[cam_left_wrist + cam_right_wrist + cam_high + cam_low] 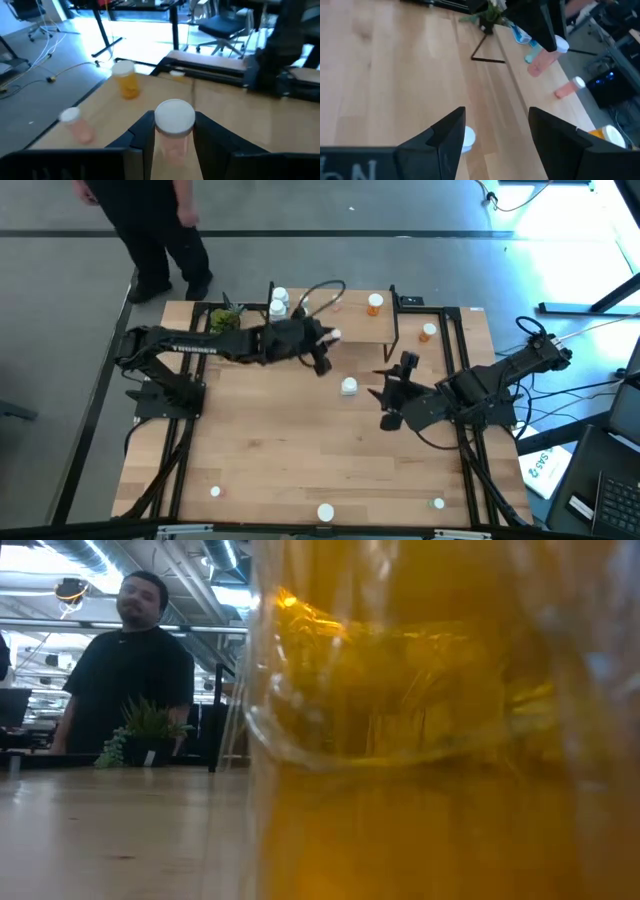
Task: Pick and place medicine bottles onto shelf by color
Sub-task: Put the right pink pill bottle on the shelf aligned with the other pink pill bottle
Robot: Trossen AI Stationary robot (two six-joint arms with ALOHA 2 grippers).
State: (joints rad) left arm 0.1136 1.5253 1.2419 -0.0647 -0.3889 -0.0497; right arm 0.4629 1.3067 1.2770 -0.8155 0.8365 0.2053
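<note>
My left gripper (328, 338) is shut on a pink bottle (174, 131) with a white cap, over the near edge of the light-wood shelf (355, 325). On the shelf stand white bottles (278, 301), an orange bottle (374, 303) and another pink bottle (76, 123). My right gripper (388, 392) is open and empty, high over the table just right of a white bottle (348, 387), which stands on the table and also shows in the right wrist view (468, 139). In the low view an orange bottle (430, 720) stands right before the camera and hides most of the table. My left gripper pinches the pink bottle's body just below the white cap (174, 142) between its two fingers (145, 135), which lie on opposite sides of it. The cap sticks out above the fingers. In the right wrist view the bottle (542, 60) hangs tilted; whether its bottom touches the shelf I cannot tell.
An orange bottle (428, 332) stands on the table right of the shelf. Three more bottles (326, 512) stand along the near edge. A small potted plant (225, 318) stands left of the shelf. A person (150, 230) stands beyond the far left corner.
</note>
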